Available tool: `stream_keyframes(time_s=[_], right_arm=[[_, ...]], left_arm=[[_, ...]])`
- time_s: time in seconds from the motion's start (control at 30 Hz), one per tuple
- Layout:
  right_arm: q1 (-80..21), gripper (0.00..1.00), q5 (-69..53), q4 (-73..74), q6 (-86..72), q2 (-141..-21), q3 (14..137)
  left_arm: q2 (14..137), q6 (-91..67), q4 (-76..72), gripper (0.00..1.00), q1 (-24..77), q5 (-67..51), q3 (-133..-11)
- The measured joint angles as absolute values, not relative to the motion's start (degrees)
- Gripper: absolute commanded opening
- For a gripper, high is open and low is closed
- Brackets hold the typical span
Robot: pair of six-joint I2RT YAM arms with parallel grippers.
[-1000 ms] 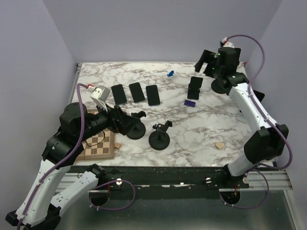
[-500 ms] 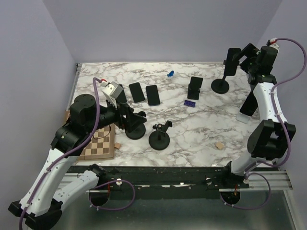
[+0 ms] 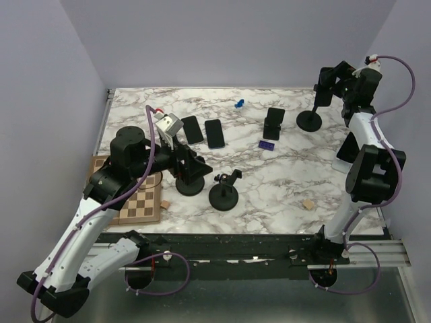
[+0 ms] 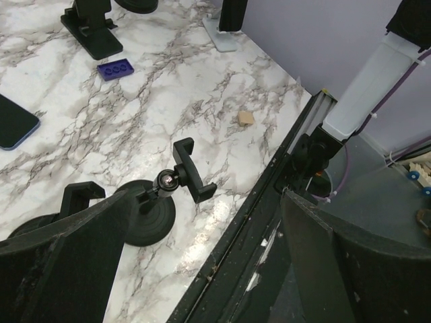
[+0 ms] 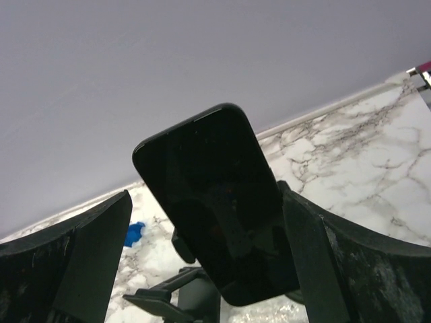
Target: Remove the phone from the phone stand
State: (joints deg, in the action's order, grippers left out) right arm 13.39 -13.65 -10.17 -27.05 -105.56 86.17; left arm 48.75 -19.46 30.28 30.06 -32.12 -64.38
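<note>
Step in hand, as judged: the grasp approach, with removal not yet done. The phone (image 5: 214,202) sits tilted in the cradle of the phone stand (image 3: 310,120) at the far right of the table (image 3: 283,175), near the back wall. The right gripper (image 3: 335,79) is raised to the phone's level and straddles it. In the right wrist view its jaws stand well apart with the phone between them. One finger (image 5: 81,262) shows a plain gap of table between itself and the phone's edge. The other finger (image 5: 350,269) lies just beside the opposite edge, and contact there cannot be confirmed. Nothing is clamped. The next move calls for closing squarely on the phone's two long edges, then lifting up and away along the cradle's line. Its side clamps, partly seen at the phone's long edges, should release without dragging or tipping the stand, whose round base looks light. The left gripper (image 3: 187,160) hovers over an empty clamp stand (image 3: 190,183) at the near left, with a second empty stand (image 4: 158,208) close by. Its jaws are also wide apart and hold nothing, and it appears to take no part in this step. Three other phones (image 3: 203,131) lie flat on the table, well apart from the work.
</note>
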Motion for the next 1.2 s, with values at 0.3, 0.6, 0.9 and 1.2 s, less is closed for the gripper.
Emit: stream_keyframes(time_s=[0.3, 0.6, 0.9, 1.2], right_arm=[[13.0, 1.0, -15.5, -13.5, -21.8, -111.4, 90.9], [11.1, 1.0, -15.6, -11.7, -17.0, -114.0, 96.4], [6.2, 0.9, -2.1, -0.4, -15.0, -116.4, 104.5], [5.0, 0.97, 5.1, 7.4, -13.6, -117.1, 106.9]], left_arm=[[51.2, -19.5, 28.9, 0.99, 30.1, -33.7, -64.8], [52.6, -20.0, 27.8, 0.99, 30.1, -35.0, -64.8], [52.5, -20.7, 27.1, 0.99, 30.1, -35.5, -64.8], [50.2, -21.7, 27.1, 0.98, 30.1, -35.8, -64.8]])
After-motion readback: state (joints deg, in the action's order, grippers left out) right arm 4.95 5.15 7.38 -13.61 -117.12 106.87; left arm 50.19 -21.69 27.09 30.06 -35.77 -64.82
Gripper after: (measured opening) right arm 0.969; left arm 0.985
